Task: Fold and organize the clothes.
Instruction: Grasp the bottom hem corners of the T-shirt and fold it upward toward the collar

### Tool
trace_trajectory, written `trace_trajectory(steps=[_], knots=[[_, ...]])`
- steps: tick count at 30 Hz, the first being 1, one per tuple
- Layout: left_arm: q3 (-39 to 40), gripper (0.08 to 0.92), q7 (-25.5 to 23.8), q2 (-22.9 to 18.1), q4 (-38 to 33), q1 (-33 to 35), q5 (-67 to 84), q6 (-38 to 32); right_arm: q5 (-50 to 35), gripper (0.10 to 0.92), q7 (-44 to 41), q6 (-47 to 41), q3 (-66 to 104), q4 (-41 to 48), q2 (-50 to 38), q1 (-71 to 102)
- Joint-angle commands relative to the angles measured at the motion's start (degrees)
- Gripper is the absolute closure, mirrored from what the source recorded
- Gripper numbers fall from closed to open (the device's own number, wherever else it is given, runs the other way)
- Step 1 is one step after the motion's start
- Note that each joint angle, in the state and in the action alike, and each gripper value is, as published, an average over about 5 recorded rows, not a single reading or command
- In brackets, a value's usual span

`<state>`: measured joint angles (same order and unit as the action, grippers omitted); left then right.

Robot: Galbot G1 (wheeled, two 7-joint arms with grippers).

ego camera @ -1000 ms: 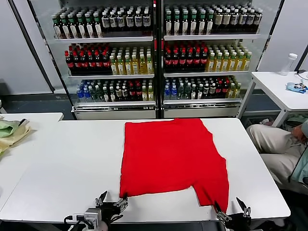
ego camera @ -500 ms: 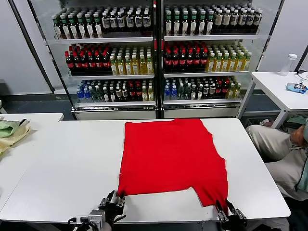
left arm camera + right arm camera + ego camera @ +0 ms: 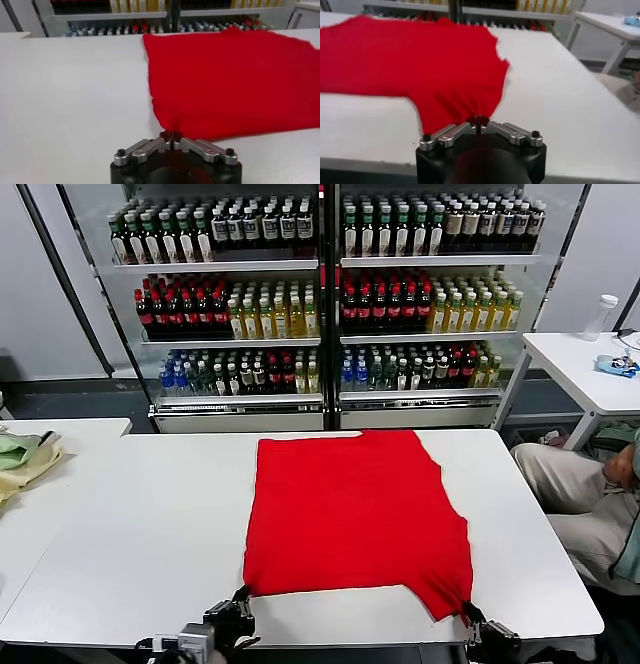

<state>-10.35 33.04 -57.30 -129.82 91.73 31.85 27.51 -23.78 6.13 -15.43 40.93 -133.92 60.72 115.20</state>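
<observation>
T-shirt (image 3: 355,519) lies flat mid-table (image 3: 130,524), hem at the left; left gripper (image 3: 172,141) pinches its near-left corner, right gripper (image 3: 480,124) its near-right sleeve tip, both closed on cloth, likely to lift the edge for folding

Left gripper (image 3: 171,140): matte black rounded housing, cylindrical bulge at centre. Two silver metal linkage bars (image 3: 138,150) angle outward from the tip, one each side. Black round screw head (image 3: 120,152) at the outer end of each bar, smaller fasteners further in along the bars. Fingertips dark, narrow.

Right gripper (image 3: 480,123): same build, glossy black body, silver bars (image 3: 515,133) each side of the tip, black screw (image 3: 535,134) at each outer end.

Head view: left gripper (image 3: 240,609) shows black and grey parts, with a black cable (image 3: 158,643) looping behind it. Right gripper (image 3: 470,616) dark, little detail visible.
</observation>
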Motion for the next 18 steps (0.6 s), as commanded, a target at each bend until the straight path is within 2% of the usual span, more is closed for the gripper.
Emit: trace_trajectory(steps=[1, 4, 6, 9, 13, 18], knots=[[-11.9, 0.92, 2.3, 8.9, -17.6, 27.4, 0.1, -3.3, -1.9, 0.912, -1.9, 0.0, 9.6, -9.8, -1.3, 11.4], [-14.3, 0.92, 3.6, 9.7, -19.8, 30.2, -0.1, -3.8, -1.7, 0.912, -1.8, 0.0, 9.1, -11.1, -1.7, 12.0], [-15.4, 0.92, 2.7, 9.9, -20.1, 28.8, 0.3, -4.0, -1.6, 0.912, -1.6, 0.0, 7.7, -10.9, -1.8, 9.1], [-14.9, 0.92, -1.2, 8.3, -17.6, 19.4, 2.9, -3.6, -0.7, 0.912, -0.7, -0.5, 2.8, -8.3, -1.3, -0.3], [-11.0, 0.92, -6.8, 4.5, -8.4, 2.6, 4.9, -3.0, 3.9, 0.912, 0.3, -1.5, -5.2, -1.3, 0.3, -14.7], [-7.6, 0.92, -10.3, 2.2, 0.7, -6.8, 5.6, -2.7, 8.5, 0.912, -0.3, -1.6, -11.8, 4.8, 1.2, -22.8]])
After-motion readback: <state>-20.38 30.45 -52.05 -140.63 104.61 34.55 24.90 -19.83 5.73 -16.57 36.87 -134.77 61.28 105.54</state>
